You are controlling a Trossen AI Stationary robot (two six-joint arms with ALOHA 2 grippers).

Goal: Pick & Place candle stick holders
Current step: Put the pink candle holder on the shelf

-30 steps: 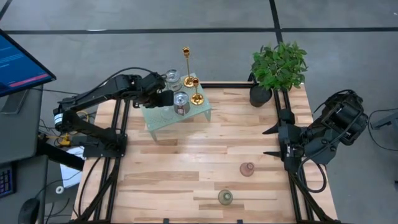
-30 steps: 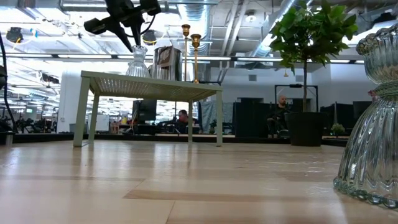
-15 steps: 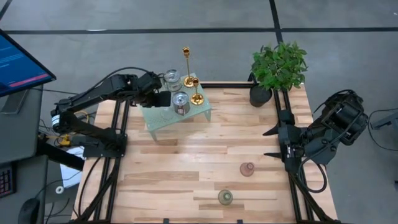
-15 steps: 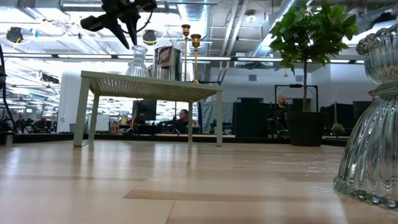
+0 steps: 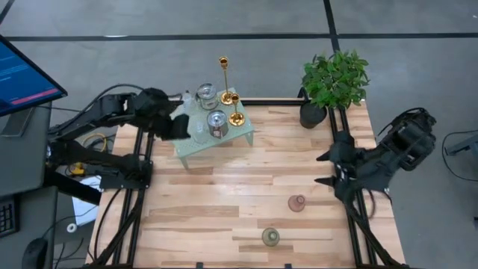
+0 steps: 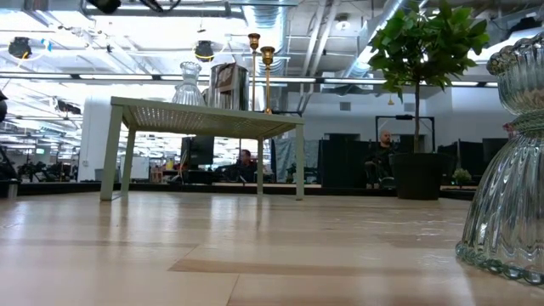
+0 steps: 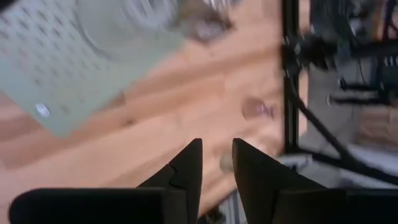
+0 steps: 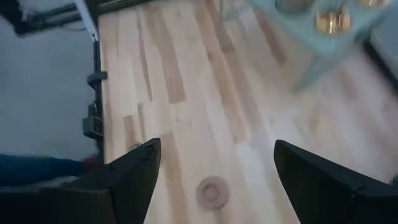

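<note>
The mint-green rack (image 5: 213,134) stands at the table's far left. It carries a clear glass holder (image 5: 207,96), a silvery cup (image 5: 217,123), a short gold candlestick (image 5: 236,112) and a tall gold one (image 5: 223,75). A pink glass holder (image 5: 296,202) and a greenish one (image 5: 270,237) stand on the table at the near right. My left gripper (image 5: 178,124) hovers left of the rack, empty, with a narrow gap between its fingers (image 7: 216,165). My right gripper (image 5: 321,169) waits at the right edge, wide open and empty (image 8: 214,155).
A potted plant (image 5: 334,82) stands at the far right corner. The middle of the table (image 5: 224,187) is bare wood. The greenish holder looms close at the right of the low view (image 6: 510,170). People sit in the room beyond the table.
My left gripper has risen from just above the rack and drawn back toward the table's left edge, leaving the low view. The holders on the rack have stayed put. My right arm has shifted a little at the right edge.
</note>
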